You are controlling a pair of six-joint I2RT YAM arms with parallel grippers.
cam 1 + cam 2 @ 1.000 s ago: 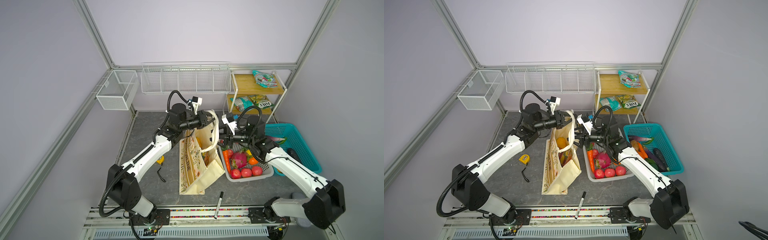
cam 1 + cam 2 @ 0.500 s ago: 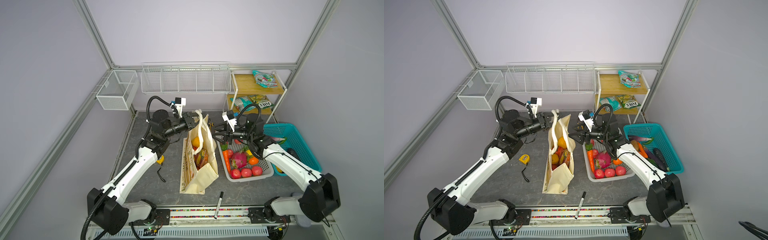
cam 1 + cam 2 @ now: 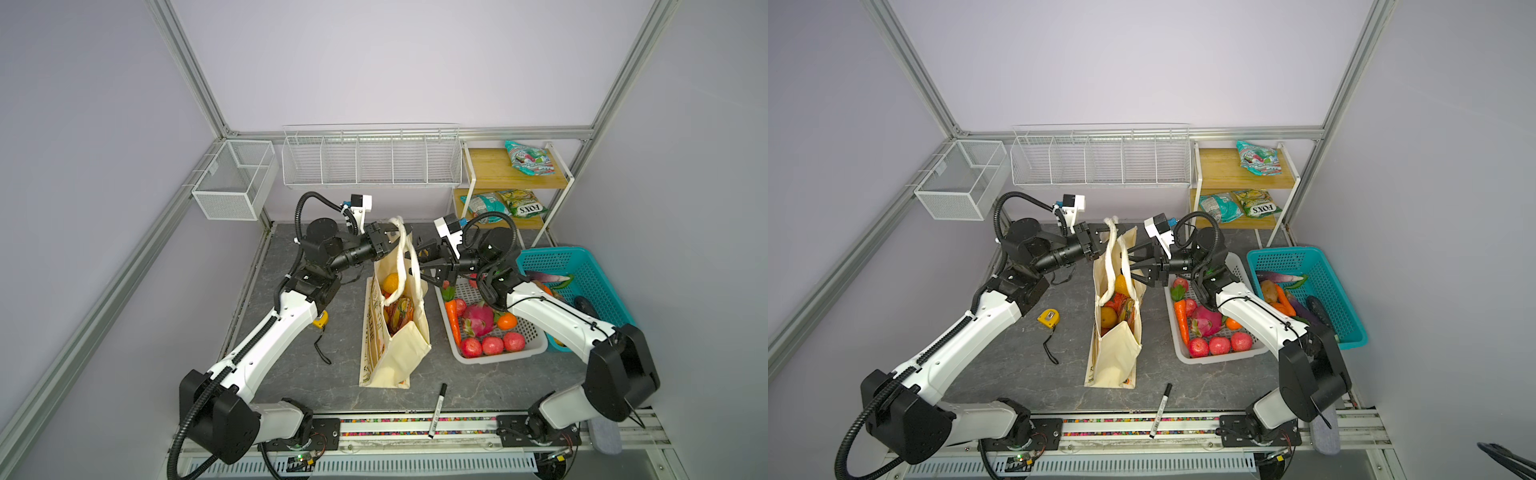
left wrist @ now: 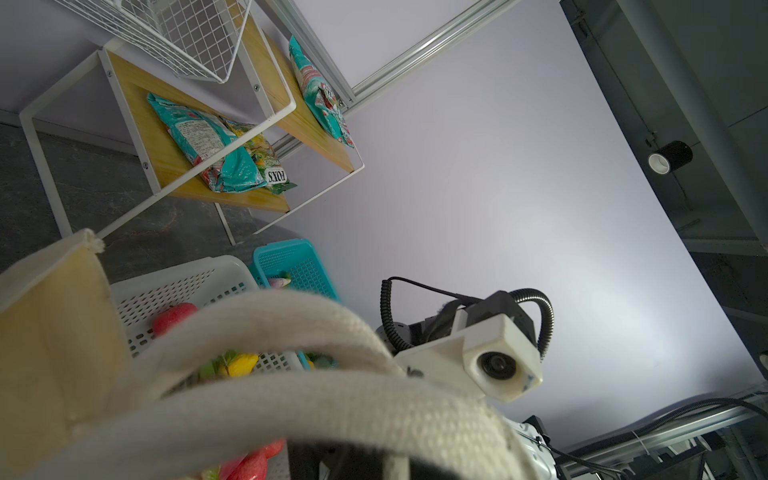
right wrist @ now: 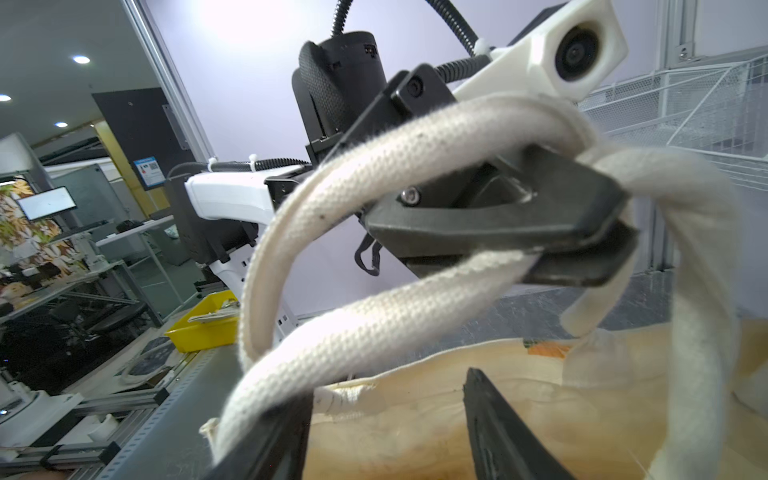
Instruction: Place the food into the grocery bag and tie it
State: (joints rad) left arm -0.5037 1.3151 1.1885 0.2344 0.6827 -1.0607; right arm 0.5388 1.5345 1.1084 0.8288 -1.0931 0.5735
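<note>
A grey stone-look tabletop (image 3: 299, 365) sits inside lilac walls. The grocery bag (image 3: 409, 349) stands upright on it between the two grippers, with its open mouth just beneath them. The left gripper (image 3: 390, 240) is pressed together on a white rope handle (image 3: 402, 249), pinching it above the bag's far end. The right gripper (image 3: 422, 266) faces it from just beside the bag, jaws spread and holding nothing. A handle strand passes close over one of its fingers (image 5: 272, 440). Below both grippers, an orange (image 3: 391, 282) and the snack packet (image 3: 402, 311) lie inside the bag. A white basket (image 3: 528, 332) of produce sits behind the right gripper.
</note>
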